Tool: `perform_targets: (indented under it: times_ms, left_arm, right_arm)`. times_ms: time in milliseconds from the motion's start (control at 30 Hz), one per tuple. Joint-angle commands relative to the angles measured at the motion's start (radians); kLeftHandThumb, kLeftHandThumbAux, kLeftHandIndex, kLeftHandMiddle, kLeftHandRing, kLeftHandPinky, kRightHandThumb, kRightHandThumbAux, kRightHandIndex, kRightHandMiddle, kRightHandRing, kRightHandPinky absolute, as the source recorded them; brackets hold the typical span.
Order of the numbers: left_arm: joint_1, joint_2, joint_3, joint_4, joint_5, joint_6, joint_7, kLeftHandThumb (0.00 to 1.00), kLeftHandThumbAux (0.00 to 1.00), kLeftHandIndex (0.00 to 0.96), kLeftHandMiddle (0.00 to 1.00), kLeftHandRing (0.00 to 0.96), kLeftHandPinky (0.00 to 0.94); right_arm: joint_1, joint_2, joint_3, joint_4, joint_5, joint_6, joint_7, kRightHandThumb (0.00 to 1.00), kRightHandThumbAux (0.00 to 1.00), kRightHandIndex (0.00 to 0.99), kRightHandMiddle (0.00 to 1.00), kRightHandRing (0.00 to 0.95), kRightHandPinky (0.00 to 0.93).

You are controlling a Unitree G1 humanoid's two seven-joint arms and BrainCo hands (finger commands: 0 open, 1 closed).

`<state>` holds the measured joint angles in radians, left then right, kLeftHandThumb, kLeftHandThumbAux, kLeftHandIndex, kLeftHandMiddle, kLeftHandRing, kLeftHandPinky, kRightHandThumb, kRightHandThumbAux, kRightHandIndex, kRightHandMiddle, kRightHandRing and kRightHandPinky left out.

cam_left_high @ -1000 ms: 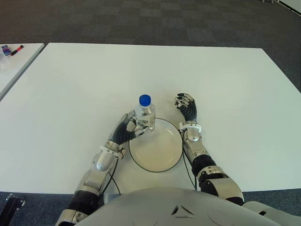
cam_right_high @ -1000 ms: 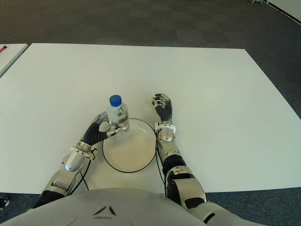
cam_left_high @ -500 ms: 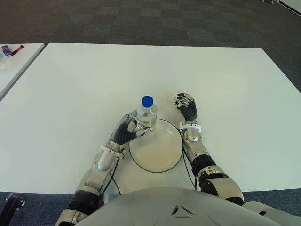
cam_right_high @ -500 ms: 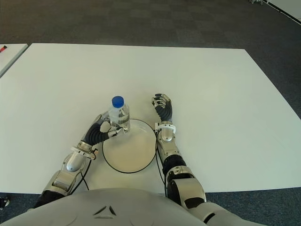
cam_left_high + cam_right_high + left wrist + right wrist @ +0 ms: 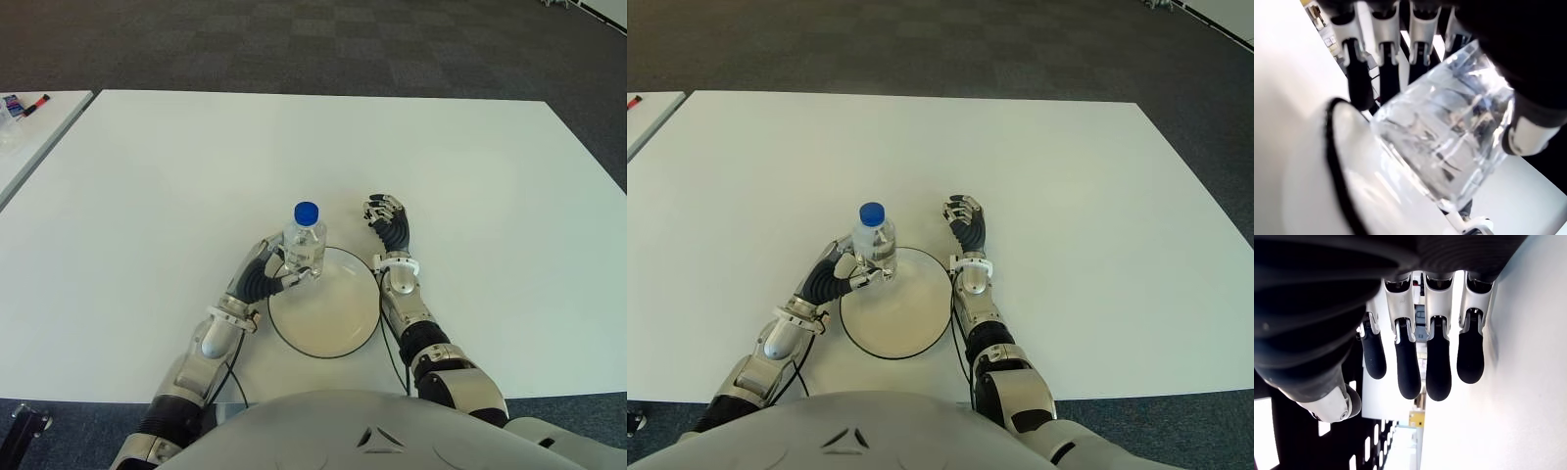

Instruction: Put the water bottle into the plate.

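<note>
Water bottle (image 5: 305, 245) — clear plastic with a blue cap (image 5: 307, 211), upright, held over the far-left rim of the plate (image 5: 333, 338). From my station I read its base as sitting at or just above that rim; I cannot tell from the eye views whether it touches the plate. In the left wrist view the bottle's transparent body (image 5: 1449, 142) fills the middle of the frame, with the plate's dark edge (image 5: 1337, 161) curving just beside its lower end.

Left hand (image 5: 266, 273) — just left of the plate, fingers wrapped around the lower body of the bottle. The left wrist view shows four fingers (image 5: 1386, 44) curled behind the bottle and the thumb (image 5: 1528, 132) pressing on its opposite side, so I take the grip as closed on the bottle.

Plate — round, white, with a thin dark rim, lying flat on the table (image 5: 147, 196) directly in front of the robot's torso. Its inner surface is bare.

Right hand (image 5: 389, 227) — shows just beyond the plate's right edge, palm toward the plate, holding nothing. In the right wrist view its four fingers (image 5: 1439, 362) hang side by side, loosely bent, with the thumb (image 5: 1332, 404) apart from them.

Table — white, wide, extending well beyond the plate on all sides. A second white table (image 5: 29, 127) shows far to the left of the plate.
</note>
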<state>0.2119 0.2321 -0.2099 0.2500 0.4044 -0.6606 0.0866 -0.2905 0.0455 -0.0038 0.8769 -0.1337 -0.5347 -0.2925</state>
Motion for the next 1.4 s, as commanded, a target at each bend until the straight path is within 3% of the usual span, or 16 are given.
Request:
perform_targets:
  times_ms: [33, 633, 1400]
  left_arm:
    - [-0.001, 0.016, -0.009, 0.037, 0.037, 0.012, 0.011, 0.721, 0.560, 0.147, 0.263, 0.300, 0.355]
    - [-0.013, 0.036, -0.010, 0.056, 0.095, 0.025, 0.050, 0.683, 0.548, 0.126, 0.223, 0.269, 0.338]
    - [-0.049, 0.060, -0.023, 0.102, 0.264, -0.025, 0.273, 0.657, 0.519, 0.098, 0.173, 0.196, 0.261]
  right_arm:
    - [0.014, 0.003, 0.001, 0.038, -0.003, 0.021, -0.004, 0.942, 0.670, 0.352, 0.482, 0.533, 0.563]
    - [0.009, 0.008, 0.000, 0.049, 0.000, 0.021, -0.007, 0.942, 0.670, 0.352, 0.484, 0.528, 0.555]
    - [0.001, 0.014, -0.004, 0.071, 0.002, 0.002, -0.012, 0.941, 0.671, 0.349, 0.484, 0.533, 0.579]
